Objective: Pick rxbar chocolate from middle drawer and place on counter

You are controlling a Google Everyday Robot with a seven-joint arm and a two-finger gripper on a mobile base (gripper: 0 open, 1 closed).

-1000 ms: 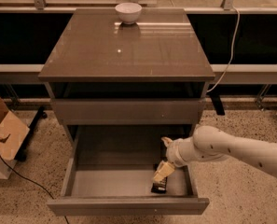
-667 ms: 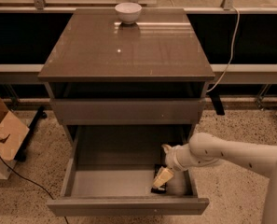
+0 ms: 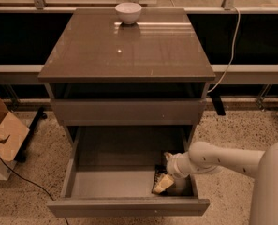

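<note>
So the middle drawer (image 3: 70,172) is pulled all the way out, and everything interesting is in its front right corner. The white arm (image 3: 223,158) comes in over the drawer's right wall and dips down inside, with the pincer (image 3: 164,183) low over the drawer floor, right in that corner and close to the drawer front. Honestly I can't tell whether the pincer is spread, closed or actually pinching anything, because the tip is just a pale blob against dark stuff.

The rxbar chocolate (image 3: 156,179) is in the drawer too. It shows as a dark flat shape on the floor, right against the pincer on the side facing the drawer's middle. I can't say for sure whether it's lying flat or lifted.

Directly above the drawer is a shallower drawer front (image 3: 129,110), which is shut. Above that is the glossy counter (image 3: 129,55). A white bowl (image 3: 128,12) sits on the counter at the edge farthest from the drawer's front.

On the floor, off to the drawer's left in this view, is an open cardboard box (image 3: 3,135).
</note>
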